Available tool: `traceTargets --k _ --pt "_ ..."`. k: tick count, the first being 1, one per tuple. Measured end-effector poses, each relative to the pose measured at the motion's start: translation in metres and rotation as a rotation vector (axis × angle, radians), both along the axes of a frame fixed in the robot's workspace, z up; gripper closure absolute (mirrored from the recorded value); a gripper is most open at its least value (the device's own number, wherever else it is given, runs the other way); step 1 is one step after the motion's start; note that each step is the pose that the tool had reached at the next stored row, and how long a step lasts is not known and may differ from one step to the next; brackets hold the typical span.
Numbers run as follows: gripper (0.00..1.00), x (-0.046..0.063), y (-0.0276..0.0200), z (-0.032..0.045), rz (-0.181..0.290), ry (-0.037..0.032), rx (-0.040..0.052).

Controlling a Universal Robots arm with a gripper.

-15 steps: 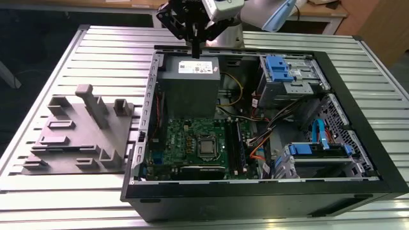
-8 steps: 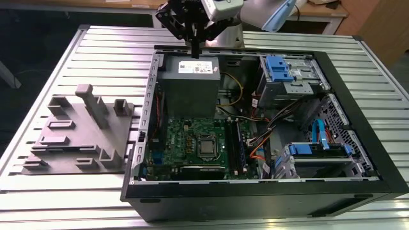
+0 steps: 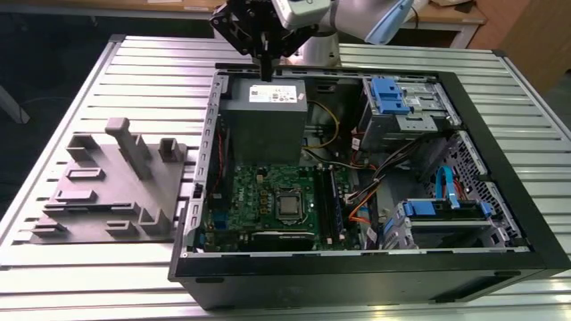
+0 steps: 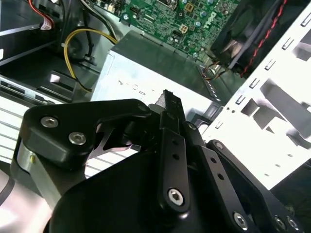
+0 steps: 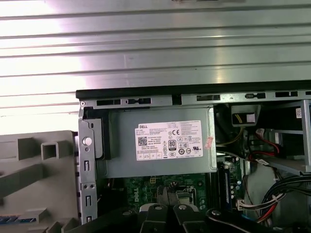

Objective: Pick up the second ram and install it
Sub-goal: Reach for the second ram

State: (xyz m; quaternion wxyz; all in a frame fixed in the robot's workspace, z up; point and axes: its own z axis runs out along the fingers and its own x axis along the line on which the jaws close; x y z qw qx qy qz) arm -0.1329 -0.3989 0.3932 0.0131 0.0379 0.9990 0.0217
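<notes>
Surface: slatted aluminium table (image 3: 134, 67). An open black computer case (image 3: 357, 274) lies on its side on it. A grey fixture (image 3: 98, 200) with posts and pockets sits just beside the case, on the exterior view's left.

Gripper (image 3: 266, 73): hangs over the far end of the case, above the power supply (image 3: 267, 120), pointing down, clear of its top. In the second wrist view the gripper (image 4: 167, 99) has its black fingers (image 4: 171, 131) pressed together into one narrow blade.

Second ram (image 5: 13, 219): in the first wrist view a thin blue strip lies on the grey fixture (image 5: 29, 194); I take this for the stick, though only part of it shows. It is well apart from the gripper.

Motherboard (image 3: 259, 194): green, on the case floor. A dark blue seated stick (image 3: 333, 200) stands among the long slot rails beside the processor socket.
</notes>
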Motion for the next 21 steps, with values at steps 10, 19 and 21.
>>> traceTargets --k 10,19,21 --pt "0.93 -0.016 0.0 -0.0002 0.0 0.0 0.0" --pt "0.93 -0.03 0.0 -0.0005 0.0 0.0 0.0001" --pt "0.93 -0.034 0.0 -0.0005 0.0 0.0 0.0"
